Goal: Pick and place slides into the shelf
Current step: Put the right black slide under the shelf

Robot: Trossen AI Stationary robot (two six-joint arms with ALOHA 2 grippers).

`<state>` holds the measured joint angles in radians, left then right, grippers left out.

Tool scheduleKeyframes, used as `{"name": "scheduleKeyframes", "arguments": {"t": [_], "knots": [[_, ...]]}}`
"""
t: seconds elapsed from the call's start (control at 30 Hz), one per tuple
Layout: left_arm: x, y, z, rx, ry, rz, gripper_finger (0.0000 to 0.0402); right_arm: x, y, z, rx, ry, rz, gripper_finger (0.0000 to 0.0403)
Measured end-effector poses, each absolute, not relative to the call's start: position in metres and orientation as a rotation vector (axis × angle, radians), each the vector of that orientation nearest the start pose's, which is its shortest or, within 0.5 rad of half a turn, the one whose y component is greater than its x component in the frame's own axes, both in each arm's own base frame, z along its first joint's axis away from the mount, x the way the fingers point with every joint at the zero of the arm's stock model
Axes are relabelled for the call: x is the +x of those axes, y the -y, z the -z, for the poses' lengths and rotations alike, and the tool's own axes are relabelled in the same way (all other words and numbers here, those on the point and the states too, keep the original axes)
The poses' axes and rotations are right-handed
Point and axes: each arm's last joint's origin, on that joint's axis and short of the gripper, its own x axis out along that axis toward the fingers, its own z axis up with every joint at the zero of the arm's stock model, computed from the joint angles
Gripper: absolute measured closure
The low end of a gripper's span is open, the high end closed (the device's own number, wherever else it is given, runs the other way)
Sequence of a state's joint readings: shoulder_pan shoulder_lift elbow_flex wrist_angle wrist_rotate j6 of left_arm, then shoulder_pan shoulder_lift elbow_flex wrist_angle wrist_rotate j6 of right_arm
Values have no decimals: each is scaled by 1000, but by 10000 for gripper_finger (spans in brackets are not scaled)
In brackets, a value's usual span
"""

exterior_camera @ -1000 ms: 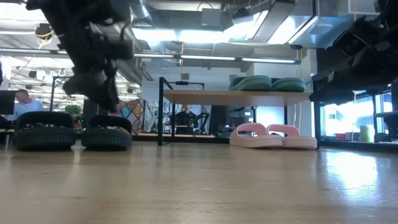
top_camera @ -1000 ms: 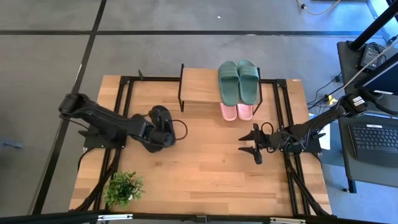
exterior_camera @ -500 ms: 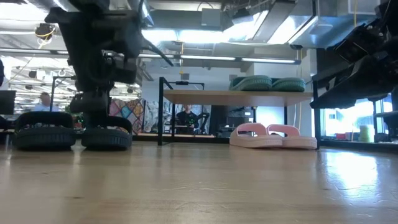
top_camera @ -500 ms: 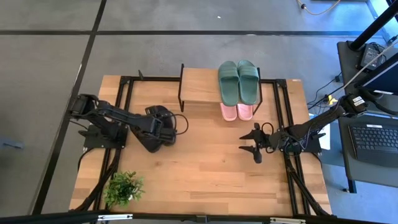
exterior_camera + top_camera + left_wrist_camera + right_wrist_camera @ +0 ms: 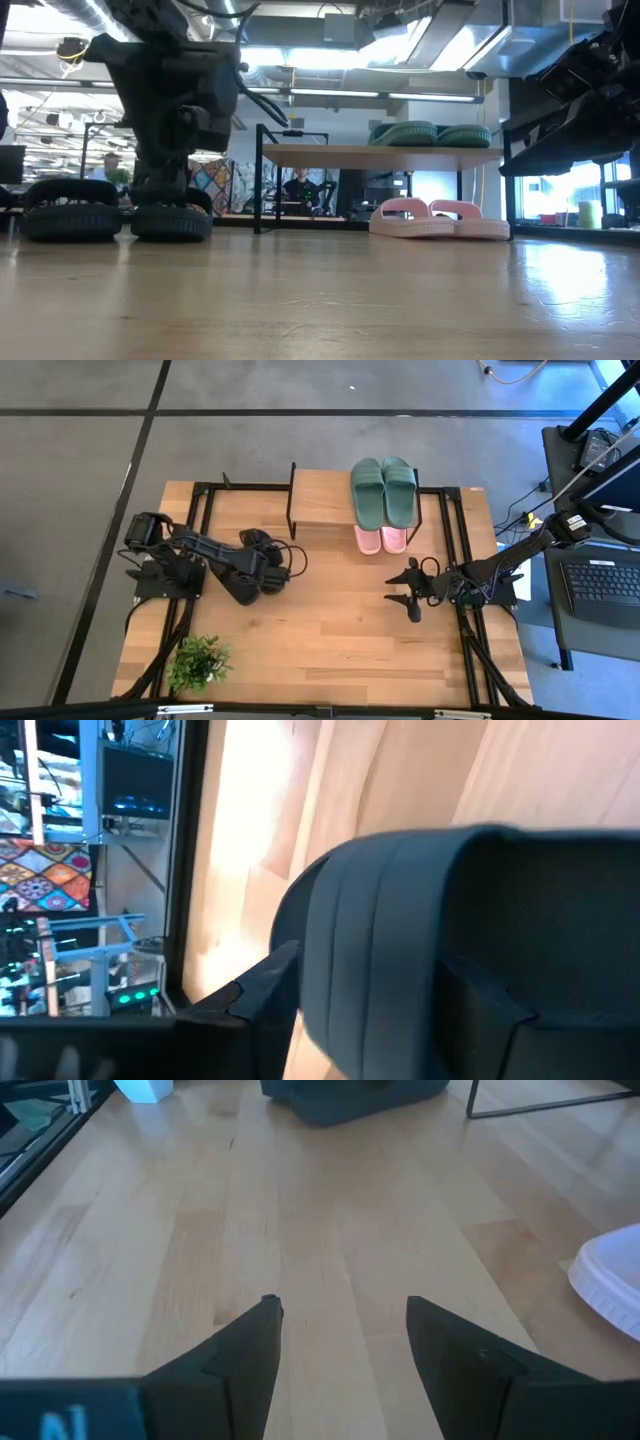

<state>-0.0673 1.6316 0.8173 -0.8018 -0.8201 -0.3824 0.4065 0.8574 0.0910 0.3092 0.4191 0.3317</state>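
The dark green slides (image 5: 383,490) lie on the shelf's top board (image 5: 320,500). The light pink slides (image 5: 435,218) rest flat under that board. The black slides (image 5: 262,543) lie soles down on the table left of the shelf, side by side in the low view (image 5: 70,218). My left gripper (image 5: 262,568) points down over the black slide nearer the shelf (image 5: 172,220). That slide's strap (image 5: 450,950) fills the left wrist view. One finger (image 5: 250,1000) stands on each side of the strap. My right gripper (image 5: 408,596) (image 5: 340,1305) hovers open and empty right of centre. My left gripper comes down from above at the strap of the black slide nearer the shelf (image 5: 330,950). One finger stands outside the strap's side and the other shows on the strap's inner side. I cannot tell whether the fingers touch it. The slide lies flat on the table.
A small potted plant (image 5: 198,660) stands at the near left corner. Black metal frames (image 5: 200,510) run along the table's left and right sides. Bare wood (image 5: 330,630) lies between the two arms. A laptop (image 5: 600,585) sits off the table to the right.
My left gripper has turned a little but still points down at a slant. It has moved a little toward the shelf and come down over the black slide nearer the shelf. The slides have not moved.
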Motion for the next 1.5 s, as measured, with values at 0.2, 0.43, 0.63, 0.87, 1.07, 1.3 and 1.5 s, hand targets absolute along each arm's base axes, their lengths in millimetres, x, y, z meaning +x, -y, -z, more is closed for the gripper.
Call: {"name": "scheduleKeyframes", "arguments": {"t": [0.2, 0.43, 0.63, 0.87, 1.07, 1.3, 1.5], "knots": [[248, -3, -143, 387, -1292, -829, 303, 142, -48, -134, 142, -416, 83, 188], [248, 4, -143, 410, -1281, -809, 388, 142, -48, -134, 142, -417, 82, 188], [255, 16, -158, 409, -1297, -748, 394, 142, -48, -134, 141, -418, 82, 188], [286, 37, -216, 292, -1240, -617, 397, 142, -48, -134, 141, -418, 82, 188], [314, 52, -268, 208, -1017, -562, 398, 142, -48, -134, 140, -418, 82, 188], [343, 57, -273, 208, -817, -519, 399, 142, -48, -134, 140, -418, 82, 188], [373, 60, -237, 375, -818, -545, 399, 142, -48, -133, 137, -426, 84, 188]]}}
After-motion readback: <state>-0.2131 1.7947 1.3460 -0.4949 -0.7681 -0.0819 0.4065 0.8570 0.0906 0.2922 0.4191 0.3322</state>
